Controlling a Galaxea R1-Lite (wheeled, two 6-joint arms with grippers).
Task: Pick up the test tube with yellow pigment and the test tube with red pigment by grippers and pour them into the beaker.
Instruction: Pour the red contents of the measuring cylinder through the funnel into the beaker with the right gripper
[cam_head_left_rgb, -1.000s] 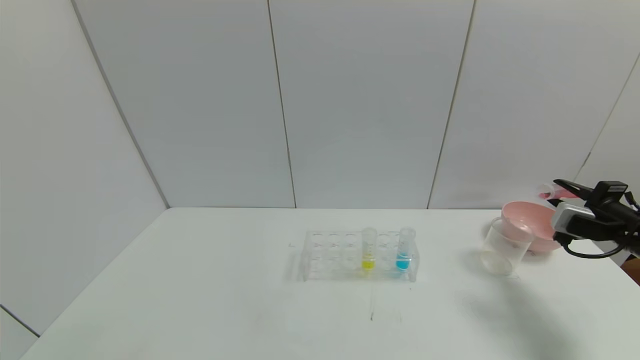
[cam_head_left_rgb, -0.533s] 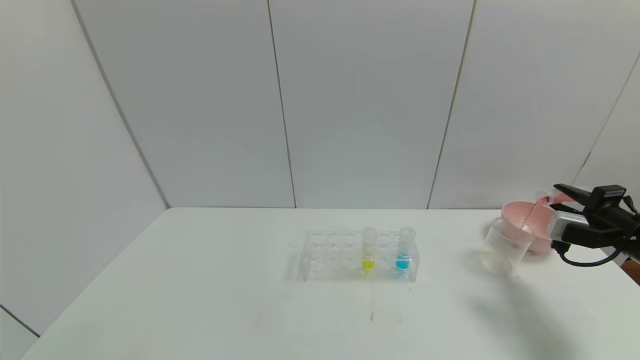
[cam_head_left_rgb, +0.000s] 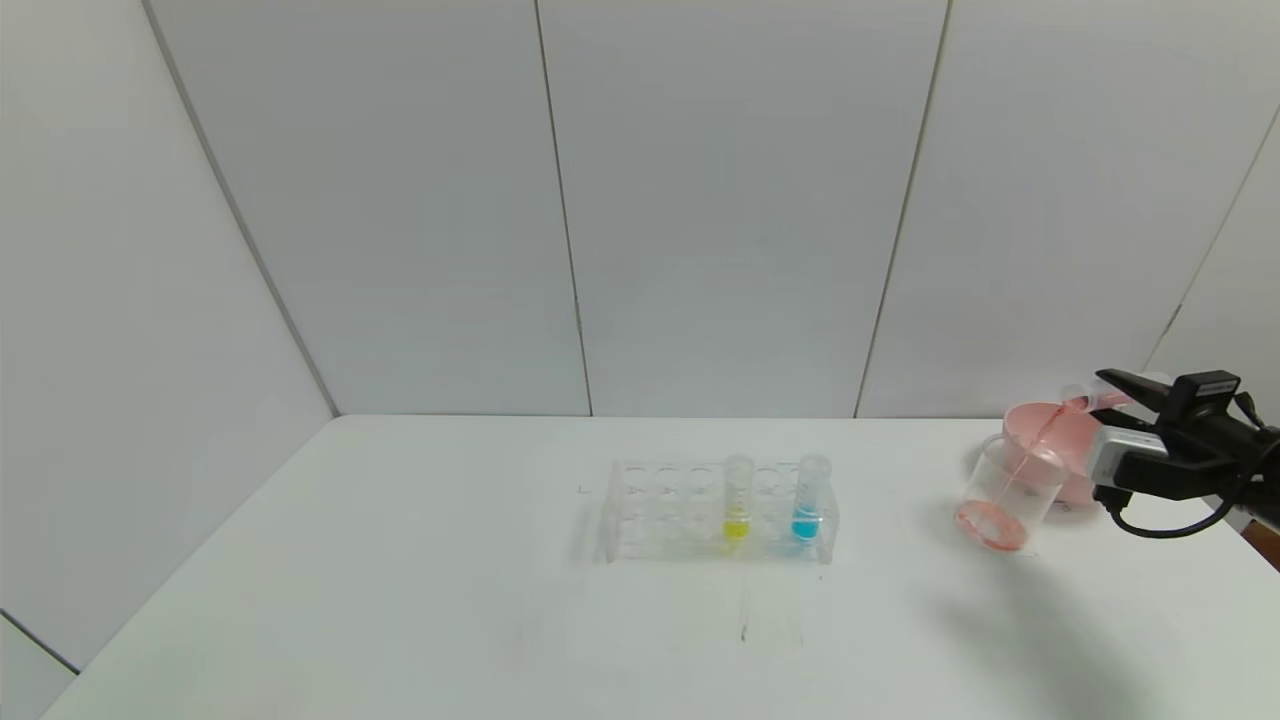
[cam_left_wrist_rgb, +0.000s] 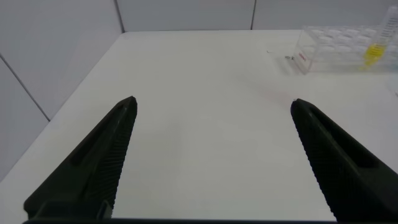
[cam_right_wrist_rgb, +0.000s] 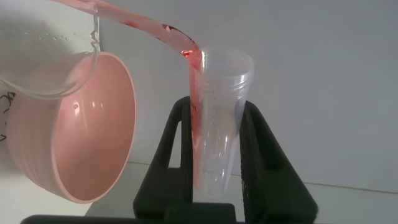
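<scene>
The right gripper (cam_head_left_rgb: 1110, 392), clenched on the small clear test tube of red pigment (cam_head_left_rgb: 1088, 398), has tipped it further; a red stream now pools in the clear cylindrical beaker (cam_head_left_rgb: 1005, 495), empty a second ago. The yellow-pigment tube (cam_head_left_rgb: 737, 500) waits in the clear rack (cam_head_left_rgb: 660, 510) on the white desk (cam_head_left_rgb: 400, 600). The left gripper (cam_left_wrist_rgb: 211, 155) hangs released.

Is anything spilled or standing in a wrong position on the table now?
Nothing stands out. The red stream from the tilted tube in the right gripper lands inside the beaker; no spill shows on the table.
</scene>
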